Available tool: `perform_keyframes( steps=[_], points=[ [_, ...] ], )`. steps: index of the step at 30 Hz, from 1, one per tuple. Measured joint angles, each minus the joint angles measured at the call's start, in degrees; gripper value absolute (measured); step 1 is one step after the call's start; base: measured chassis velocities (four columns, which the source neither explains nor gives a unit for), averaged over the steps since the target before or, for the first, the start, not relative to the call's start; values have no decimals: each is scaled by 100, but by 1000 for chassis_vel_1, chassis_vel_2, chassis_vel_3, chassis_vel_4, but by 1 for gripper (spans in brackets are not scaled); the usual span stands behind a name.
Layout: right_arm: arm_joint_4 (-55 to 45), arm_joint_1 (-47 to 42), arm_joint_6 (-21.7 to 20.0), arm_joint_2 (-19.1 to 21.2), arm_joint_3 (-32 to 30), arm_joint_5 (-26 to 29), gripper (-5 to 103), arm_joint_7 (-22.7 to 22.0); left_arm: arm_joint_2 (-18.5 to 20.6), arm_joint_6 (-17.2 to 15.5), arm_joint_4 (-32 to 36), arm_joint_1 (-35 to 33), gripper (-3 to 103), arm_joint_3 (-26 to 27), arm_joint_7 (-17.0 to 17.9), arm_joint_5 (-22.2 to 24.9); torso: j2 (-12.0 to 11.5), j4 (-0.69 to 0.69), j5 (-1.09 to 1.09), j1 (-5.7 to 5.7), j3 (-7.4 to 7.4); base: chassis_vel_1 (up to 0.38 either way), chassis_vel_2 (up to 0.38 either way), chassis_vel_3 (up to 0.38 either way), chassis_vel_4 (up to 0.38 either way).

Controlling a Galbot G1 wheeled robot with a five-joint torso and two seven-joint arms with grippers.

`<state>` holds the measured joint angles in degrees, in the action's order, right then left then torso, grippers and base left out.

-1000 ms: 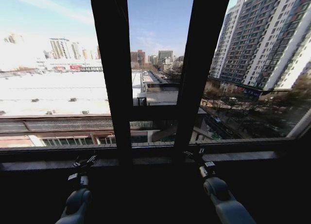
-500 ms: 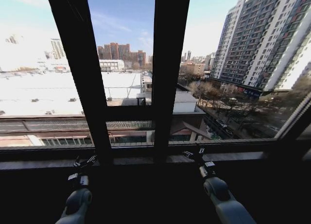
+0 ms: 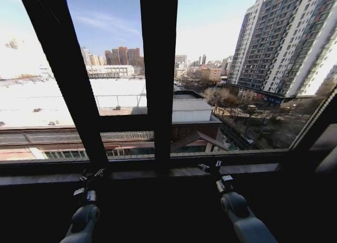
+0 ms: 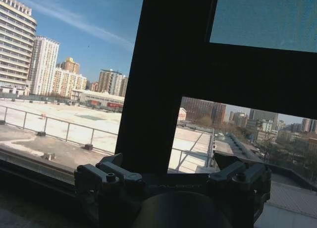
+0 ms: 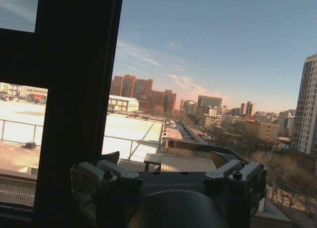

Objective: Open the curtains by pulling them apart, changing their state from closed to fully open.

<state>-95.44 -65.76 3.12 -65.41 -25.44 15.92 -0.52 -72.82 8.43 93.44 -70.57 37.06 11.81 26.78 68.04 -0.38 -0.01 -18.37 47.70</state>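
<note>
The curtains are out of view but for a pale edge at the far right; bare glass and dark frame bars face me. In the head view my left gripper is held low in front of the window sill, left of centre. My right gripper is at the same height, right of centre. Both stand open with nothing between their fingers. The left wrist view has the left gripper pointing at a dark upright bar. The right gripper in the right wrist view points at glass beside another bar.
A thick dark upright bar stands in the middle of the window, and a slanted one is to its left. The sill runs across just beyond the grippers, with a dark wall below. City buildings lie outside.
The whole picture has shifted: the window bars sit further left than a second ago, so the camera has moved. Both arms hold the same pose.
</note>
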Motion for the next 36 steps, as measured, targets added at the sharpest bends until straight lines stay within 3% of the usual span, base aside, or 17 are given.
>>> perform_keyframes(
  steps=[7,16,36],
  points=[
    [0,0,0,1,0,0,100,0,-1,0,0,0,100,-3,0,0,0,-6,3,-1,0,12,-68,-19,67],
    [0,0,0,2,-1,0,100,0,-2,0,0,0,100,-4,-1,0,0,-4,1,-2,0,113,-218,-133,245],
    [0,0,0,2,-1,0,100,0,-2,-1,1,0,100,-5,-3,0,1,-5,3,1,-1,309,-338,-306,334]
  ],
)
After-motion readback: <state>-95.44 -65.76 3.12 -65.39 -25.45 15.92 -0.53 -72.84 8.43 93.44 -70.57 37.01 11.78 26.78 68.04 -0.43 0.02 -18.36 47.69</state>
